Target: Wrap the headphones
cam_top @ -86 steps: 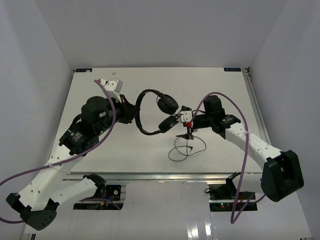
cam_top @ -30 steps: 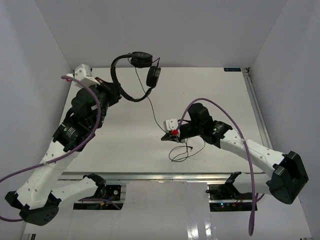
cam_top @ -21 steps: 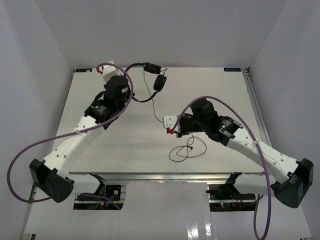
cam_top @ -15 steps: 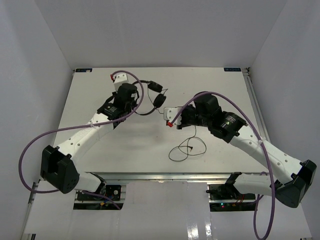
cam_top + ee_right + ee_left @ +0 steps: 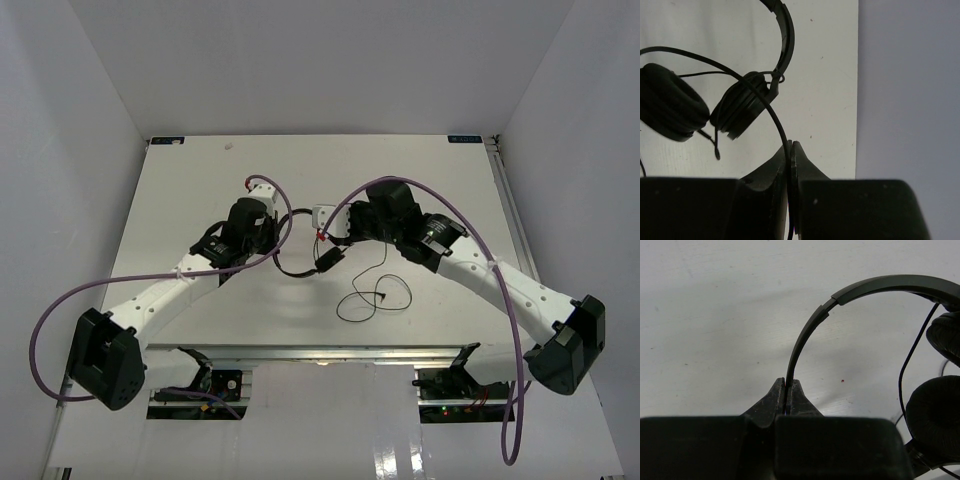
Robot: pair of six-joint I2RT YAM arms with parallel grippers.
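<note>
The left end effector (image 5: 787,386) is clamping the headband (image 5: 805,337) of the headphones (image 5: 327,257), which are being held over the middle of the tabletop (image 5: 200,180), while the right end effector (image 5: 790,147) is pinching their thin cord (image 5: 771,108).

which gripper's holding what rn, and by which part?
Left gripper is shut on the headphones at the thin headband. Right gripper is shut on their thin black cord, pinched at the fingertips.
</note>
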